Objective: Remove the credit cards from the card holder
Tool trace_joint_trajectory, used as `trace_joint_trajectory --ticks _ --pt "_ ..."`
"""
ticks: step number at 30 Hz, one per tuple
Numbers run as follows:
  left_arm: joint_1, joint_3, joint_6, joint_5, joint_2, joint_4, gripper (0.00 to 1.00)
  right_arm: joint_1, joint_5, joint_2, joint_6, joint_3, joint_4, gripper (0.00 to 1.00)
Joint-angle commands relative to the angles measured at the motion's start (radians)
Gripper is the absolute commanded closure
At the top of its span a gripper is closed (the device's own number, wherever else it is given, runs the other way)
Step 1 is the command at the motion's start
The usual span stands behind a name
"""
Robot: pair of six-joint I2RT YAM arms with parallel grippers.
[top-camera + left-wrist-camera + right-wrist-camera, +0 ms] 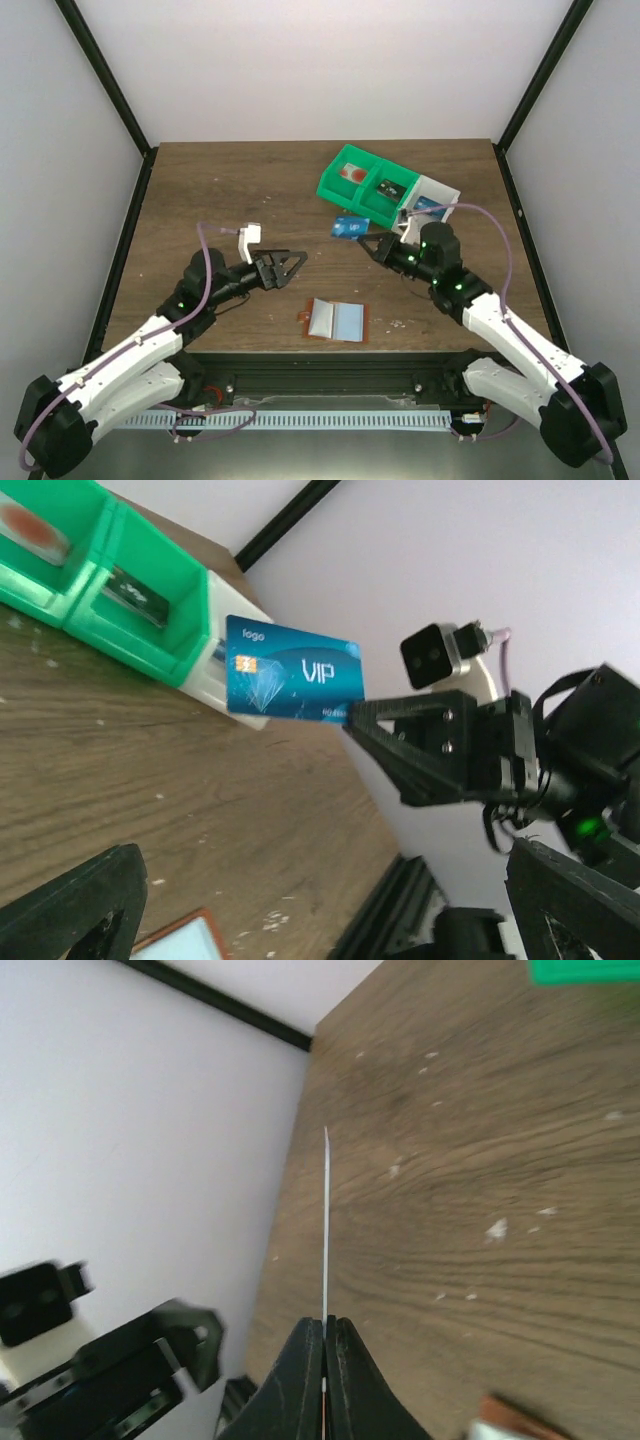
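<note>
The card holder [337, 320] lies opened flat on the worktop [220, 200], near its front edge and between the two arms. It shows two smooth pale blue-grey panels framed by a thin reddish-brown border. The worktop is dark, streaky wood grain dotted with pale flecks.

The right claw [370, 240] is pinched tight on a glossy blue credit card [350, 227], held in the air just in front of the trays. From the left wrist the card [293, 670] reads "VIP", with a gold chip and a faceted diamond print, gripped at its lower right corner by angular black fingers [400, 742]. Seen from the right wrist, it is a thin white sliver edge-on [326, 1230].

The left claw [297, 262] hangs wide open, holding nothing, well left of the card.

Behind stand a green plastic tray [365, 185] with boxy compartments and a white bin [440, 192] touching its right end.
</note>
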Motion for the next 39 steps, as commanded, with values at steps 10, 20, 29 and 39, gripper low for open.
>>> trace_joint_trajectory --ticks 10,20,29,39 --pt "-0.001 0.105 0.364 -0.11 -0.044 -0.413 0.0 -0.417 -0.032 0.119 -0.308 0.179 -0.313 1.0" --pt "0.0 0.101 0.41 -0.144 -0.137 -0.447 0.0 -0.619 0.037 0.313 -0.388 0.242 -0.274 0.99" --pt "0.0 0.117 0.455 -0.153 -0.194 -0.544 0.0 -0.652 0.086 0.566 -0.394 0.452 -0.32 0.99" --pt "-0.001 0.107 0.451 -0.17 -0.216 -0.537 0.0 -0.653 0.093 0.717 -0.36 0.523 -0.287 0.99"
